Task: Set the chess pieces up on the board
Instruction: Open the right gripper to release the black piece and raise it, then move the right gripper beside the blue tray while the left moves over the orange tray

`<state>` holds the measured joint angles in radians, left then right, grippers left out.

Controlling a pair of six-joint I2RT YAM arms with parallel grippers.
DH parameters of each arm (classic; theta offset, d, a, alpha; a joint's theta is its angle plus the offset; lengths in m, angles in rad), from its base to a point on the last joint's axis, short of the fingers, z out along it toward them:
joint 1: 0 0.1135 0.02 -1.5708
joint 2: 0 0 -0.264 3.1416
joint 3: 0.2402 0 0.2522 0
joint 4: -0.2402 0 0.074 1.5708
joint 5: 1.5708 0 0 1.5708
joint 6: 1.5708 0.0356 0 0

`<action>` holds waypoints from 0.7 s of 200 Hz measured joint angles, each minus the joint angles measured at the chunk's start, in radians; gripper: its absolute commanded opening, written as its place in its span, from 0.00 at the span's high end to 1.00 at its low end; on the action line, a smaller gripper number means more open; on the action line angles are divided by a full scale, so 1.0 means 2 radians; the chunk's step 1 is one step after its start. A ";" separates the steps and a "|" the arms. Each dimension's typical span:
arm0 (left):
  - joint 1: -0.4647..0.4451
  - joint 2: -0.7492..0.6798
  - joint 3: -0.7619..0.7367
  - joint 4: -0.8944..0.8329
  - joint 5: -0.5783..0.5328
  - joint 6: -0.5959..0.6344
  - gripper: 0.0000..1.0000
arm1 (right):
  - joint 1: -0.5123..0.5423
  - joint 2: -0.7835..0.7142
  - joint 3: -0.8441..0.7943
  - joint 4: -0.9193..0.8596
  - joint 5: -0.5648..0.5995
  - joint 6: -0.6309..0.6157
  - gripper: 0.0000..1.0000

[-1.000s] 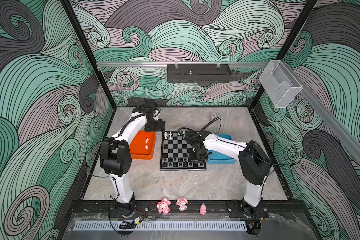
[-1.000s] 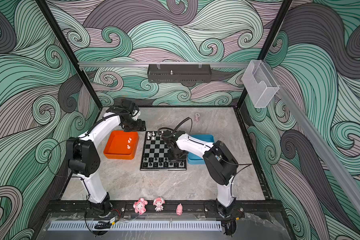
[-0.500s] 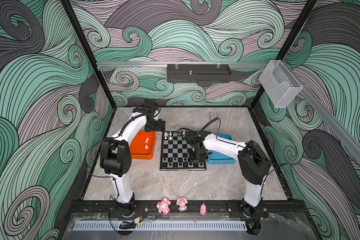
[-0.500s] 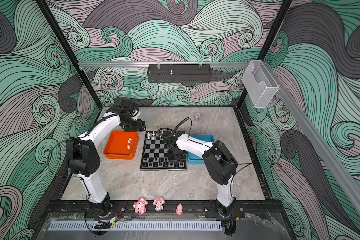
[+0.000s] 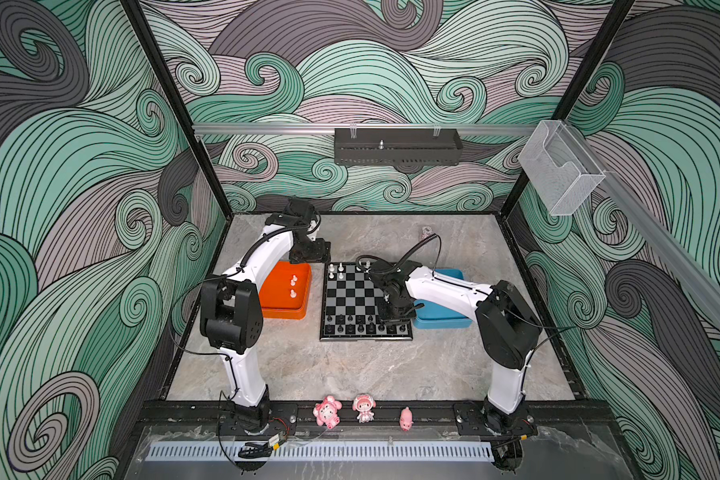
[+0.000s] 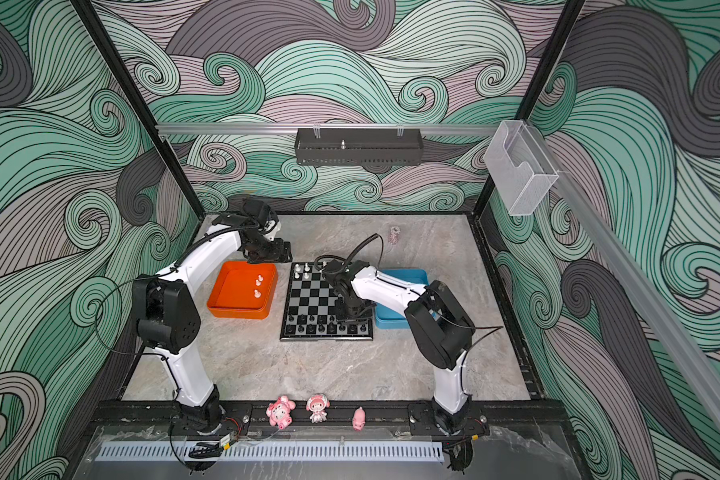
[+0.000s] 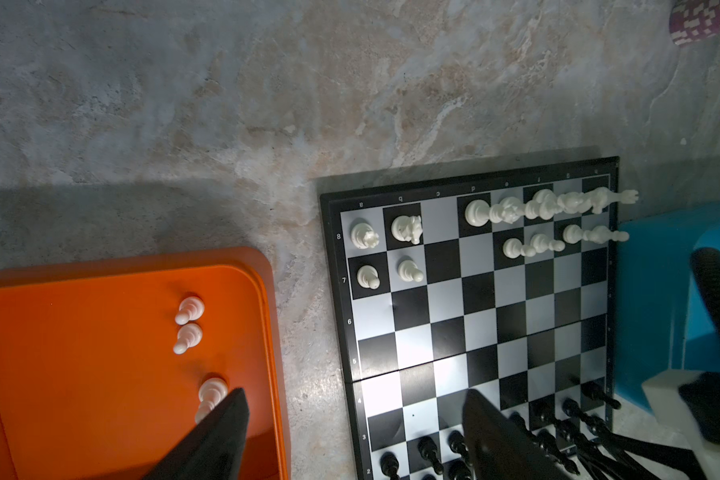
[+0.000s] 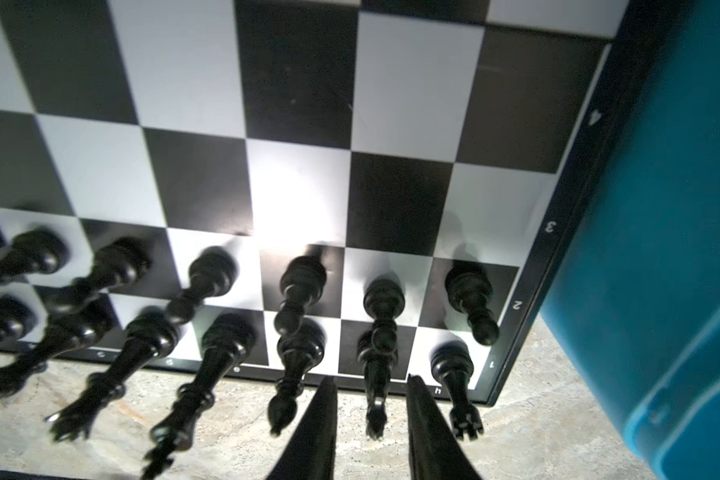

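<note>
Marbled grey counter (image 8: 537,415) lies under the black-and-grey checkered board (image 8: 300,187), and the right tool (image 8: 370,377), parted around a black plastic chessman (image 8: 374,399) at bottom centre, should lift straight up.

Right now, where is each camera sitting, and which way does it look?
Top views: high in front, looking down on the board, left arm and right arm.
Left wrist: above the orange tray and white pieces; open left jaws show.
Right wrist: low over the black pieces; open right jaws show.
Shared: both wrist views catch the board and blue tray.
</note>
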<state>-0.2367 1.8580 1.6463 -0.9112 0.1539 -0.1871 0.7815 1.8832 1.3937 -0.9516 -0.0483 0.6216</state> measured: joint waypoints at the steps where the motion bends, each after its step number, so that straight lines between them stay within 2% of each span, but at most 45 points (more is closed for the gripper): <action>1: 0.000 0.000 0.000 0.000 0.000 0.000 0.17 | 0.000 0.000 0.001 0.000 0.000 0.000 0.67; 27: 0.000 0.000 0.000 -0.001 -0.006 -0.005 0.16 | 0.000 -0.023 0.013 -0.004 0.003 -0.004 0.65; 48: 0.000 -0.004 0.000 -0.007 -0.026 -0.017 0.16 | -0.003 -0.045 0.023 -0.008 0.004 -0.009 0.58; 59: 0.001 -0.012 -0.006 -0.008 -0.038 -0.025 0.16 | -0.005 -0.057 0.027 -0.008 0.007 -0.014 0.50; 81: 0.003 -0.039 -0.011 -0.019 -0.056 -0.039 0.15 | -0.020 -0.080 0.030 -0.010 0.013 -0.025 0.22; 106: 0.011 -0.074 -0.011 -0.037 -0.069 -0.052 0.14 | -0.056 -0.104 0.034 -0.011 0.021 -0.052 0.02; 140: 0.031 -0.097 -0.011 -0.081 -0.091 -0.071 0.14 | -0.117 -0.134 0.035 -0.010 0.027 -0.102 0.01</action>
<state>-0.1753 1.6642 1.6245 -1.0737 -0.0288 -0.3286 0.5476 1.6154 1.4628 -0.9714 0.0059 0.4183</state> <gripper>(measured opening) 0.855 0.990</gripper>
